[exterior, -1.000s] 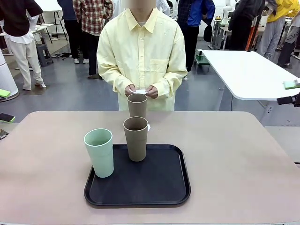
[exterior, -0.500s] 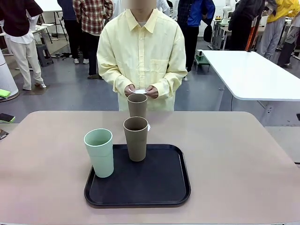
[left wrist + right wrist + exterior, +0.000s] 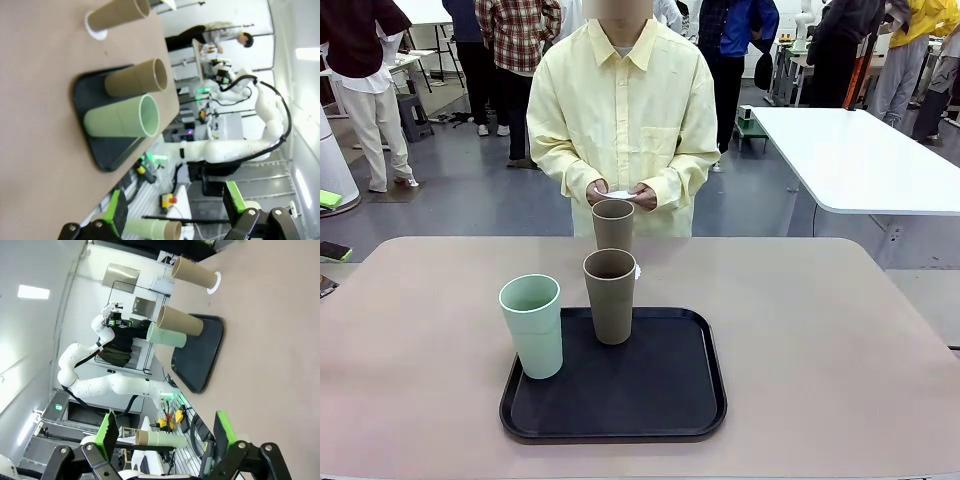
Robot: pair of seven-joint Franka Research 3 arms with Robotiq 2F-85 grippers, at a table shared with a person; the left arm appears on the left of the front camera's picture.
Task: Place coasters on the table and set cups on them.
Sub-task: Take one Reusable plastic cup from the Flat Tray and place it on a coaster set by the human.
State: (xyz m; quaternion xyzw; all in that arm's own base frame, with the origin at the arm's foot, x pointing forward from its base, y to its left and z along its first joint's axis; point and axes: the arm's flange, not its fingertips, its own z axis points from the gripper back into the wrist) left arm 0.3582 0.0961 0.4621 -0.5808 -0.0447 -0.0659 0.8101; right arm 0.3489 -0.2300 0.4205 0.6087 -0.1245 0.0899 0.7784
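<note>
Table [image 3: 820, 350] carries black tray [image 3: 660, 400]. On tray: mint cup [image 3: 532, 325] at left edge, taupe cup [image 3: 610, 297] at back. Second taupe cup [image 3: 613, 225] stands beyond tray on a coaster [image 3: 95, 31]. Person's hands [image 3: 643, 197] hold a white disc [image 3: 619, 194]. Left pincer [image 3: 173, 197] and right pincer [image 3: 165, 420] both spread, empty.

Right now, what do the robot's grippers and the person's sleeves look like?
The left gripper and right gripper each have black jointed fingers with bright green pads. The person wears a pale yellow collared shirt with long sleeves reaching the wrists.
</note>
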